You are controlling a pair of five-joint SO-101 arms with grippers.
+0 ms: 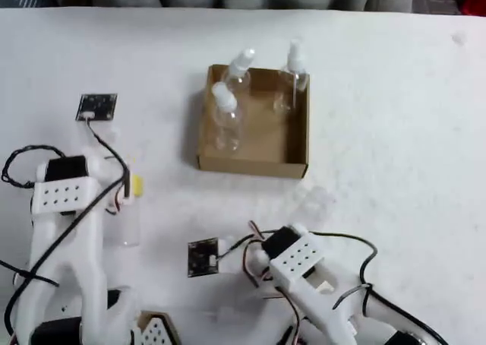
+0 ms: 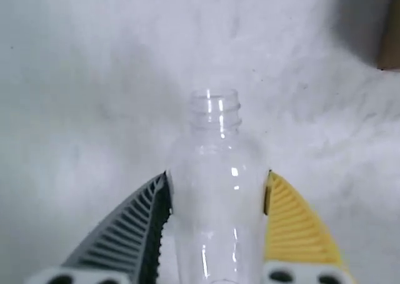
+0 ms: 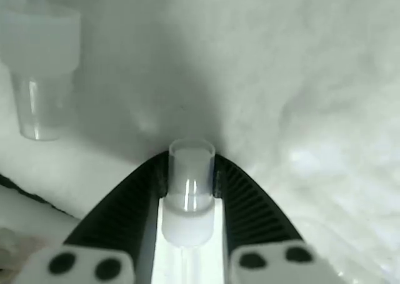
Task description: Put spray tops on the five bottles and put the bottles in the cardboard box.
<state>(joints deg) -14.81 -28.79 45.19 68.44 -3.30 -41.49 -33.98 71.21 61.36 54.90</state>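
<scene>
The clear, uncapped plastic bottle (image 2: pixel 215 140), likely light, slick and squashable, sits clamped by its body in the left gripper (image 2: pixel 216 185), while the right gripper (image 3: pixel 191 166) pinches a translucent white spray top (image 3: pixel 190 199), best held by its stiffer collar.

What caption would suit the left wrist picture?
Left gripper holds a clear bottle with no spray top, white table behind.

L fingers (image 2: pixel 150 224) clamp bottle (image 2: pixel 215 190) | no top | white cloth (image 2: pixel 81 84)
</scene>
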